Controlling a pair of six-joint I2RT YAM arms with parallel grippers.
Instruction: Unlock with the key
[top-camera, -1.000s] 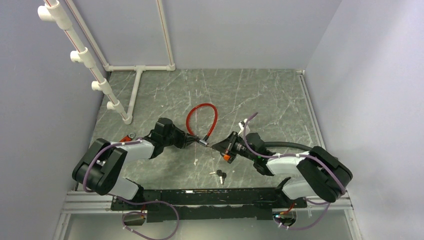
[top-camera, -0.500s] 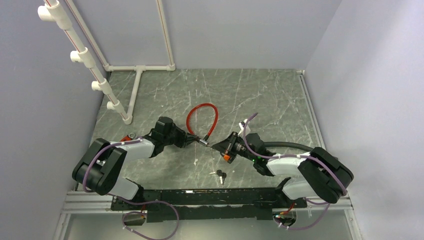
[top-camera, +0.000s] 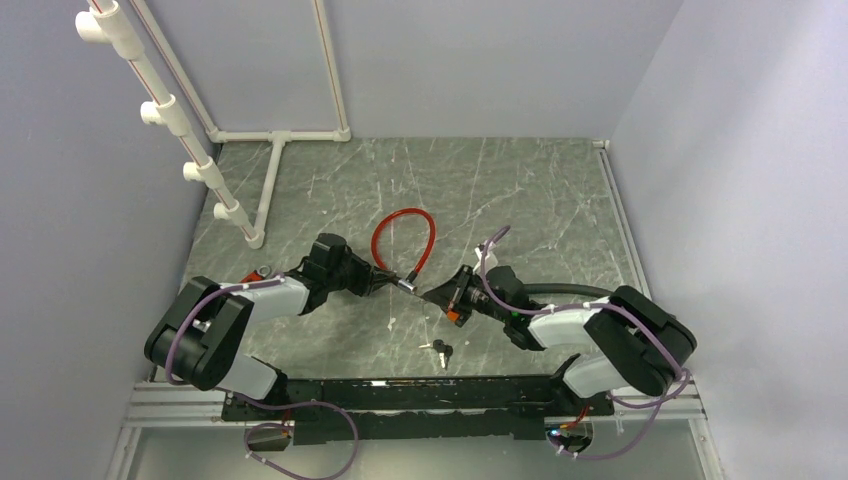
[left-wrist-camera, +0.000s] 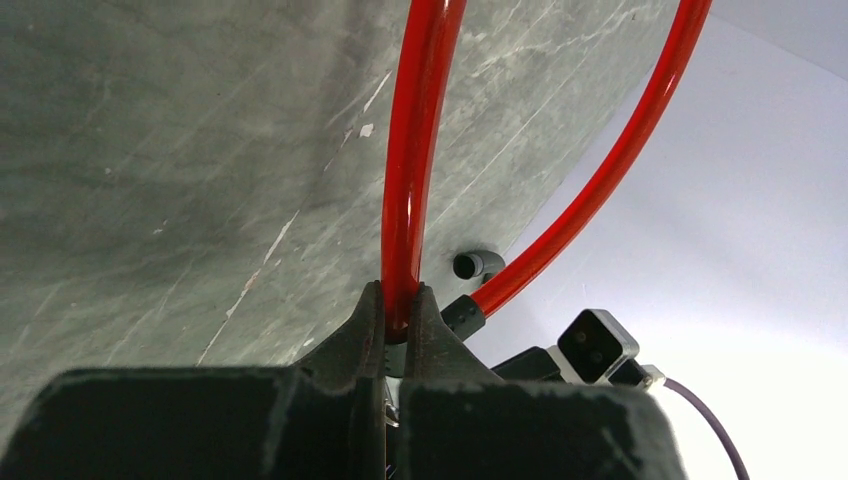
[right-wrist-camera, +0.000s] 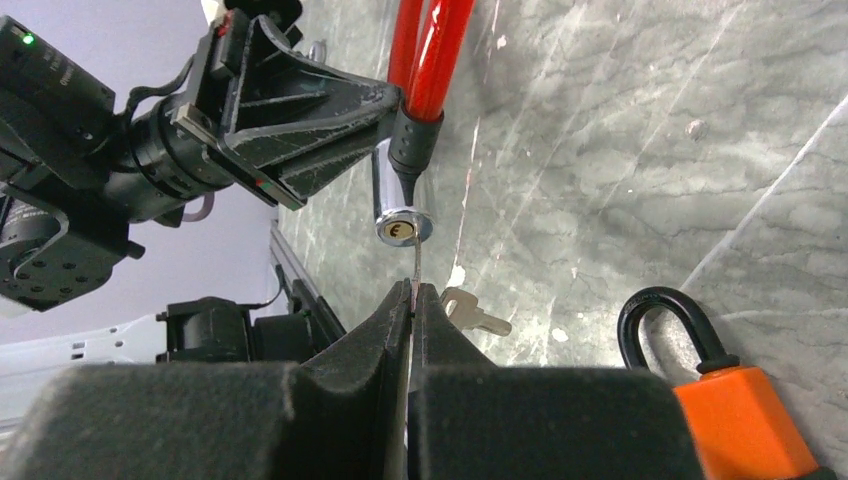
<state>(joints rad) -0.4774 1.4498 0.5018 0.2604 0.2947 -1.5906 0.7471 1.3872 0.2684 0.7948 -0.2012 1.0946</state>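
Right gripper (right-wrist-camera: 412, 295) closed on the key (right-wrist-camera: 415, 265); the thin blade sticks straight out past its tips. The lock barrel (right-wrist-camera: 402, 195) lies dead ahead near the middle of the desk (right-wrist-camera: 650, 150), keyhole facing the blade. The tip is at or just short of the slot; I cannot tell which. Left gripper (left-wrist-camera: 400, 312) is pinched on the red cable (left-wrist-camera: 412, 150) beside the barrel. Blade and barrel look roughly in line, so the push belongs to the right arm.

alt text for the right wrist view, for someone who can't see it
The right gripper pinches a thin key, its tip at the keyhole of a chrome lock on a red cable, which the left gripper holds. An orange padlock and a spare key lie on the grey table.
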